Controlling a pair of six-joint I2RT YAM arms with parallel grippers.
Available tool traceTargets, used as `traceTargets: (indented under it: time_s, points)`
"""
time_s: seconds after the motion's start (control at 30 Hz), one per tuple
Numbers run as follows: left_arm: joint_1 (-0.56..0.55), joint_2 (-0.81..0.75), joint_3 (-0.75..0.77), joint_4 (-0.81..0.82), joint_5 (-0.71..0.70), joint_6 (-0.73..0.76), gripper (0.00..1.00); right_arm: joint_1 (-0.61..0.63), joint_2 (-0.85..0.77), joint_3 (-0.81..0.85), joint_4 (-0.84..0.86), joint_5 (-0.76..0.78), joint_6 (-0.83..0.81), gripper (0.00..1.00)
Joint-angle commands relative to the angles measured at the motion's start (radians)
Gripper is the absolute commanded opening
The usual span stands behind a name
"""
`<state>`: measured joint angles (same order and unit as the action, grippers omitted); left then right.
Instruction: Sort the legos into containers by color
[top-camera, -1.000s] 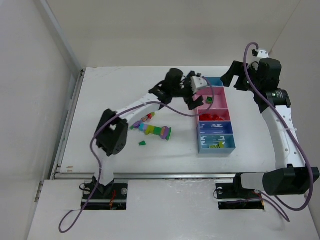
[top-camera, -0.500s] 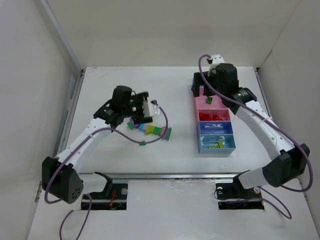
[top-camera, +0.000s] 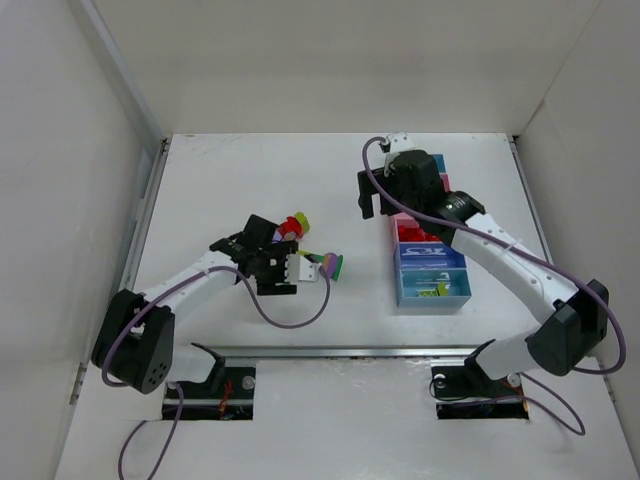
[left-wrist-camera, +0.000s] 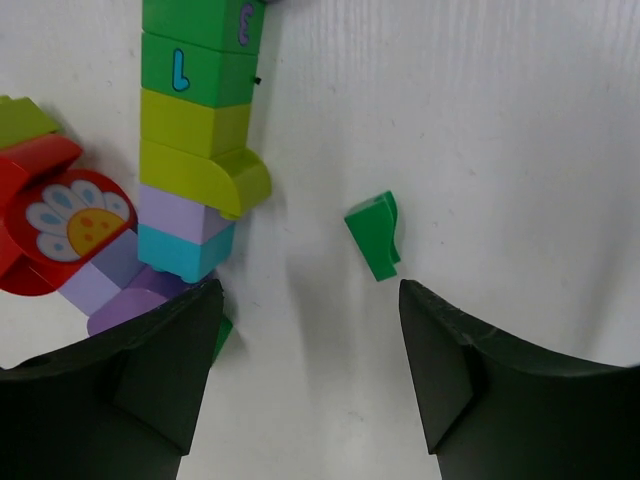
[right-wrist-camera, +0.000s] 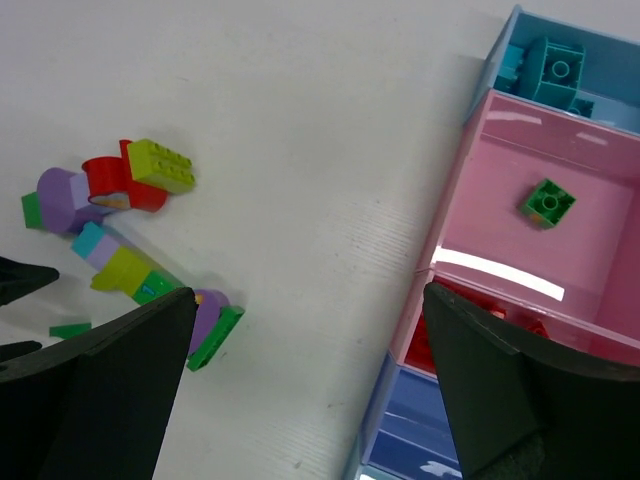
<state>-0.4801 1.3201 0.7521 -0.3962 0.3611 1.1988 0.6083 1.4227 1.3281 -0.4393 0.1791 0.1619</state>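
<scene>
The left hand (left-wrist-camera: 308, 300) is hovering, spread apart, over the lone green brick (left-wrist-camera: 375, 235) on the tabletop (left-wrist-camera: 500, 120) just beside the stacked bricks (left-wrist-camera: 190, 130), so it should be centring, keeping clear of that stack.

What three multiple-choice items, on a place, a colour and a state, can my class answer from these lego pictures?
1. The loose green brick by the left gripper lies:
A) on the table between its fingers
B) on the stack
C) in a bin

2. The lone brick in the far pink bin is:
A) purple
B) green
C) teal

3. The right gripper is:
A) shut on a brick
B) shut on a bin wall
C) open and empty

Answers:
1 A, it rests on bare table, touching neither finger.
2 B, the right wrist view shows it green.
3 C, its fingers stand wide apart, holding nothing.
</scene>
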Motion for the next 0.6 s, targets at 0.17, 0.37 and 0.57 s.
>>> traceTargets:
  time_s: [0.17,0.37,0.57]
  points:
    - [-0.034,0.077,-0.027,0.053,0.013,-0.015,0.67,-0.004,-0.054,0.0,0.033,0.1,-0.007,1.0]
    - [-0.066,0.134,-0.014,0.031,-0.016,0.03,0.55,-0.004,-0.035,0.0,0.024,0.122,-0.018,1.0]
    - [-0.066,0.218,0.021,0.016,-0.05,0.013,0.11,-0.004,-0.034,0.0,0.014,0.14,-0.039,1.0]
